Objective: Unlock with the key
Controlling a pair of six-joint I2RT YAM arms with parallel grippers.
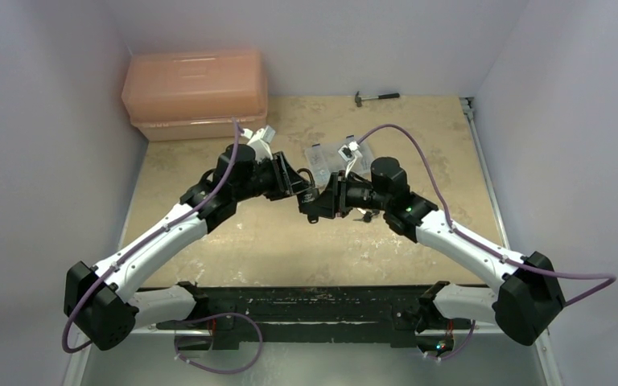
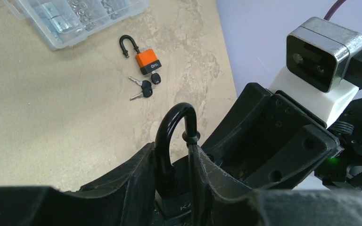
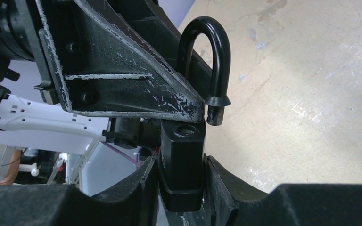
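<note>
A black padlock [image 3: 181,160] hangs in the air between my two arms at mid-table. My right gripper [image 3: 181,162] is shut on its body, one finger on each flat side. Its shackle [image 3: 217,47] stands open: the free end sits clear of its hole. My left gripper [image 2: 171,148] has come in from the opposite side and is shut on the shackle [image 2: 169,122], a finger against each leg. In the top view the two grippers [image 1: 312,195] meet nose to nose. Keys show on the table in the left wrist view.
An orange padlock [image 2: 148,60] lies on the table with a bunch of black-headed keys [image 2: 146,88] beside it. A clear parts box [image 1: 326,154] sits just behind the grippers. A salmon plastic case [image 1: 195,92] stands far left; a hammer [image 1: 376,96] lies at the back wall.
</note>
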